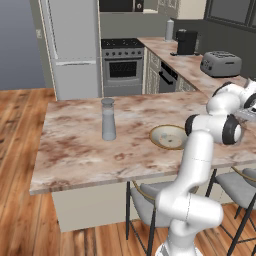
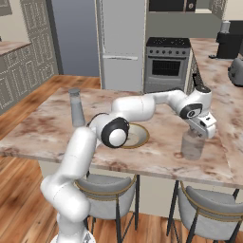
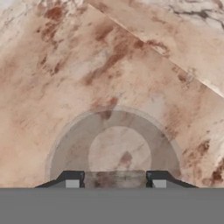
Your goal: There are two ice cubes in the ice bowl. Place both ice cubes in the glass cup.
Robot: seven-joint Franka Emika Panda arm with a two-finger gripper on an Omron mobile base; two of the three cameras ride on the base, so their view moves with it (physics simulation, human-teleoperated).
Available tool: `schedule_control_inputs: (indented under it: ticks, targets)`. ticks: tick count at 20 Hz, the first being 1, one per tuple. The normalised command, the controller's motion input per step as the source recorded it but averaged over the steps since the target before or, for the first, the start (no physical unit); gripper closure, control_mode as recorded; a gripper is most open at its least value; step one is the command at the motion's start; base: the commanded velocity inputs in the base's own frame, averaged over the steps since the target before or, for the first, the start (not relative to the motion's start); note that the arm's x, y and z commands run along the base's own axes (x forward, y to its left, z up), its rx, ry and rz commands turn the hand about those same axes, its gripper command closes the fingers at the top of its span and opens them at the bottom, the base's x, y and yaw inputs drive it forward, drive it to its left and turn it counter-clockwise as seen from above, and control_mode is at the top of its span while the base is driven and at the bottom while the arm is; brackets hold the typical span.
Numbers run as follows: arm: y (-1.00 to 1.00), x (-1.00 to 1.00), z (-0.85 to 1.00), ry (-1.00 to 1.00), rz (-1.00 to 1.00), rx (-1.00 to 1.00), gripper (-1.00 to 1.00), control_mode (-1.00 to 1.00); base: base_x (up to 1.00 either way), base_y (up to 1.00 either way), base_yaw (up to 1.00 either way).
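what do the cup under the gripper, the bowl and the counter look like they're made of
Cup: probably clear glass, since the counter's pattern shows through it. Bowl: likely glazed ceramic, opaque beige with a golden-brown rim. Counter: looks like polished marble or stone, veined brown and cream.

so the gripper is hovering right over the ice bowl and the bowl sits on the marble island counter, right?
Not quite. The gripper hangs over the glass cup, not the ice bowl, as the right base view shows; the hand view looks straight down into the cup. The bowl does sit on the marble island counter.
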Motion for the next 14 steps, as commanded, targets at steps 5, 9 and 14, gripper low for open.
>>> schedule_control_inputs:
  ticks: [5,9,14]
  targets:
    - [-0.03,0.19,-0.23,0.03,0.00,0.00,1.00,-1.00,0.00,0.00,0.00]
    - [0.00,0.13,-0.42,0.05,0.00,0.00,1.00,-1.00,0.00,0.00,0.00]
    - [-0.06,0.15,-0.15,0.01,0.00,0.00,1.00,-1.00,0.00,0.00,0.00]
